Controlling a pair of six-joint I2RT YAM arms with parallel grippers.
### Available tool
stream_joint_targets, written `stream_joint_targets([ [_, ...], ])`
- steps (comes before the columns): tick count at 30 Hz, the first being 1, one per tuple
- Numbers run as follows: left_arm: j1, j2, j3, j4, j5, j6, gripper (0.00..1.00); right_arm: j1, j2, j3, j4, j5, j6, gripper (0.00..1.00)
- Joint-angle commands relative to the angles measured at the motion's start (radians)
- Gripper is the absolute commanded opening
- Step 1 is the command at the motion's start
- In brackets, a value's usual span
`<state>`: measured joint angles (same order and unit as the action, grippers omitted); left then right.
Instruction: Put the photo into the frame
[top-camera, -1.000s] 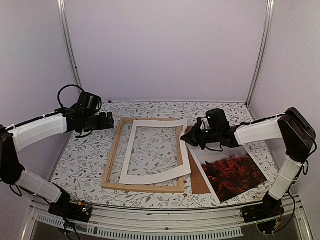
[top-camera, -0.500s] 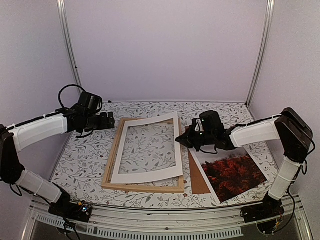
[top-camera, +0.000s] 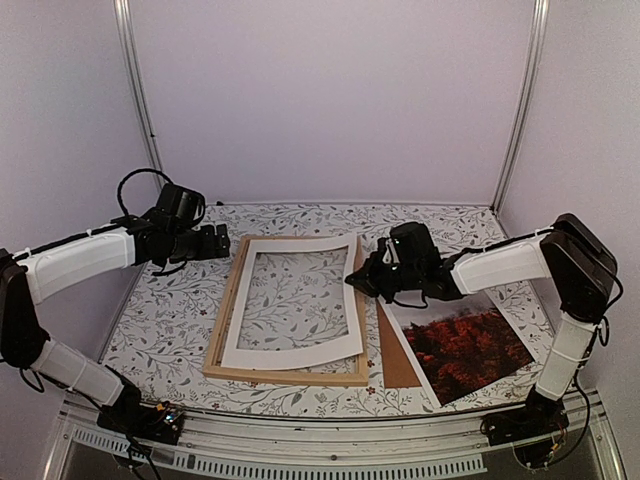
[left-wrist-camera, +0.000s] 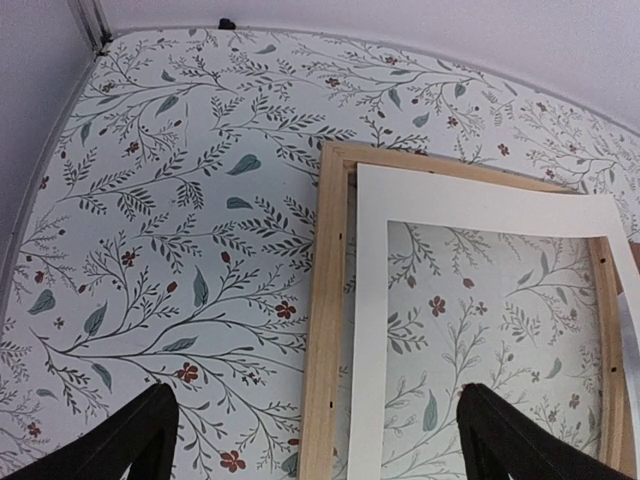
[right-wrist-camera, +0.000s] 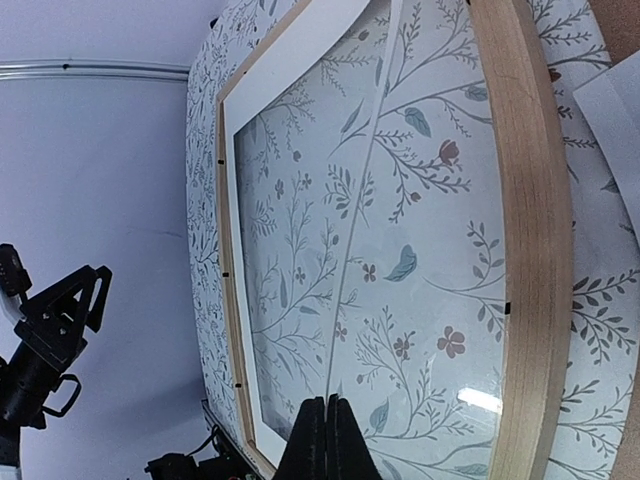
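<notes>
Top external, right hand (top-camera: 354, 281) pinching mat (top-camera: 290, 353)

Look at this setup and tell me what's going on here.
Two robot arms are framing a picture. The white mat lies over the wooden frame on the table. The right end effector, shut, sits at the mat's right edge; whether it pinches it is unclear. The left end effector hangs open and empty by the frame's far left corner. The photo lies outside the frame, partly over a brown backing board.
</notes>
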<state>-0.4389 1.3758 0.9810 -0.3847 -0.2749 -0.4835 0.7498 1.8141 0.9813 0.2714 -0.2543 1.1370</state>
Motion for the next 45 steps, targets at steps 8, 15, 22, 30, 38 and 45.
stream_joint_targets([
  [8,-0.012,0.0,0.001,0.024,-0.003,0.013,1.0,0.041,0.059,0.051,0.011,0.047,-0.001,0.0],
  [15,-0.012,-0.001,-0.002,0.031,0.003,0.013,1.0,0.054,0.051,0.036,0.003,0.085,0.006,0.0],
  [22,-0.014,-0.003,0.001,0.032,0.006,0.017,1.0,0.057,0.053,0.051,-0.015,0.098,-0.01,0.01],
  [30,-0.014,-0.004,0.0,0.032,0.008,0.018,1.0,0.057,0.055,0.072,-0.069,0.115,-0.035,0.16],
  [38,-0.017,-0.004,-0.005,0.037,0.01,0.019,1.0,0.058,0.051,0.087,-0.121,0.134,-0.055,0.24],
  [45,-0.016,0.001,-0.013,0.043,0.014,0.02,1.0,0.057,0.046,0.079,-0.146,0.149,-0.06,0.31],
])
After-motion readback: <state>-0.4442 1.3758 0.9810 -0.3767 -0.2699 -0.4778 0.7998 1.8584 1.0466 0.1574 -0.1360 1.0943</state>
